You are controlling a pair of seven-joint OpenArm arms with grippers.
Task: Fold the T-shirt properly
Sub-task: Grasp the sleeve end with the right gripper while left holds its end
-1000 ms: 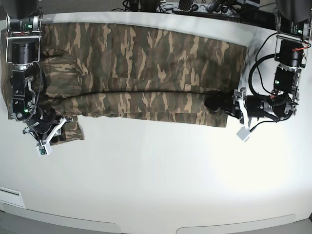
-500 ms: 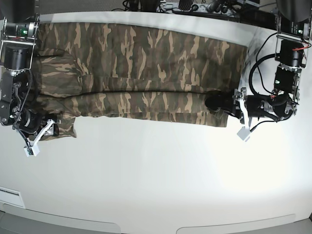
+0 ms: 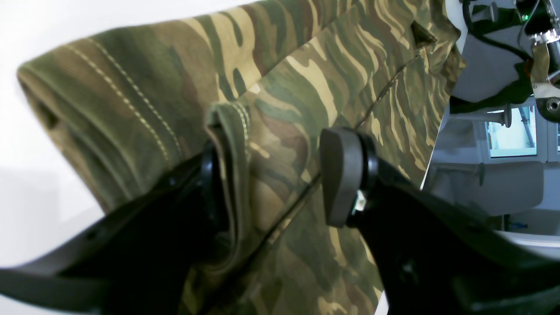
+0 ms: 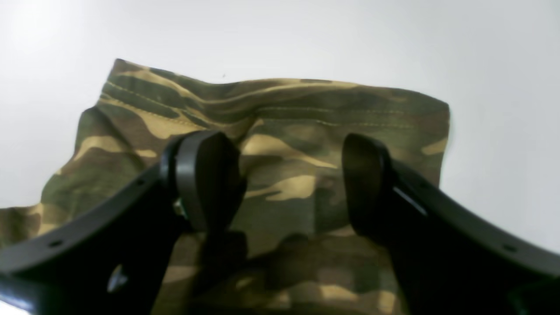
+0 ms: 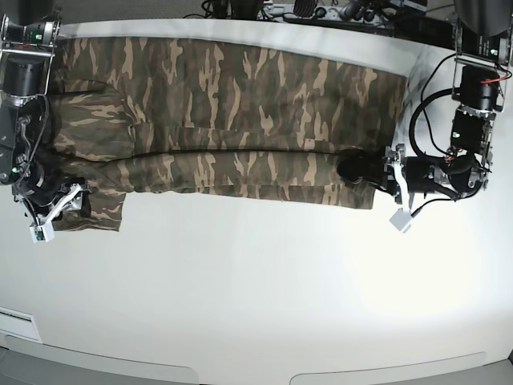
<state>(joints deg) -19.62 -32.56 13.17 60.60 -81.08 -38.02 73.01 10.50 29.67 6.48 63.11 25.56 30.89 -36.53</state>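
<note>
The camouflage T-shirt (image 5: pixel 240 104) lies stretched across the far half of the white table, its near long edge folded over. In the base view my left gripper (image 5: pixel 358 170) rests on the shirt's right end. Its wrist view shows the left gripper (image 3: pixel 275 175) open, with a stitched hem fold (image 3: pixel 229 131) leaning on one finger and the other pad (image 3: pixel 341 175) apart from it. At the base view's left my right gripper (image 5: pixel 64 202) sits over the sleeve (image 5: pixel 100 207). Up close, the right gripper (image 4: pixel 288 183) is open above the flat sleeve (image 4: pixel 284 109), holding nothing.
Bare white table (image 5: pixel 256 289) fills the near half, down to its front edge. Black cables (image 5: pixel 425 96) loop beside the left arm at the right. Cables and equipment (image 5: pixel 321 10) crowd the far edge behind the shirt.
My right gripper has opened and let go of the sleeve, and it has shifted left and slightly away from the front edge. The sleeve now lies flatter. The left arm has not moved.
</note>
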